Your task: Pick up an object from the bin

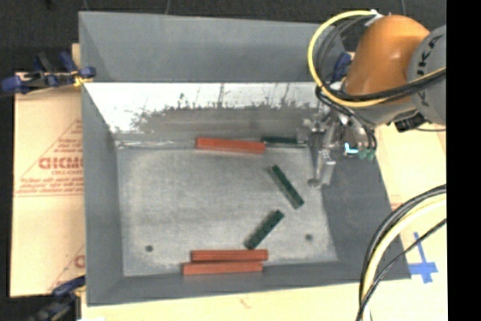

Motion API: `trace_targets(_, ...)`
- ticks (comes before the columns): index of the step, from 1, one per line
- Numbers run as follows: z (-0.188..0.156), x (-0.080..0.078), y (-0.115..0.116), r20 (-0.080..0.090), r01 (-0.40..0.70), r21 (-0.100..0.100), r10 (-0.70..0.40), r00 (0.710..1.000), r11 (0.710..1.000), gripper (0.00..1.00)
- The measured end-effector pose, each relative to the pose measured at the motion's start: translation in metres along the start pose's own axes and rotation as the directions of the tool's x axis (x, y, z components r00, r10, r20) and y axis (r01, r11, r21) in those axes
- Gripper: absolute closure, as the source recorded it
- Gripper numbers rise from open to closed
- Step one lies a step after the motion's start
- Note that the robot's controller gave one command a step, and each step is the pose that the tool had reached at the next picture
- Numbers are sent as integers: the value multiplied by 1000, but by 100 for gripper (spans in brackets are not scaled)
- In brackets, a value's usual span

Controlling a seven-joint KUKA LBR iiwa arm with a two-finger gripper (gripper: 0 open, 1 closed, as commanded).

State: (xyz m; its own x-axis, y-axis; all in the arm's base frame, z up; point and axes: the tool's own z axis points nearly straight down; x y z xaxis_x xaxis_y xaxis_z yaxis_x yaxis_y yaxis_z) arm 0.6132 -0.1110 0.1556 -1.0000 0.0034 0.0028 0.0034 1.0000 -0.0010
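Note:
My gripper (322, 175) hangs at the right side of the bin, close to the right wall and above the floor. Nearest to it, just to its left, lies a short dark green bar (286, 186), set diagonally. Another dark green bar (282, 140) rests against the back wall, left of the gripper and level with its upper part. A long red bar (230, 146) lies along the back wall beside that one. Nothing shows in the gripper.
A third dark green bar (264, 228) lies diagonally toward the front of the bin. Two long red bars (228, 255) (223, 268) lie side by side along the front wall. The arm's orange cover and cables stand over the right rim.

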Motion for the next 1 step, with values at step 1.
trace_targets(1, 72, -4, 22, 1, -425, -3, 425, 905, 905, 0)
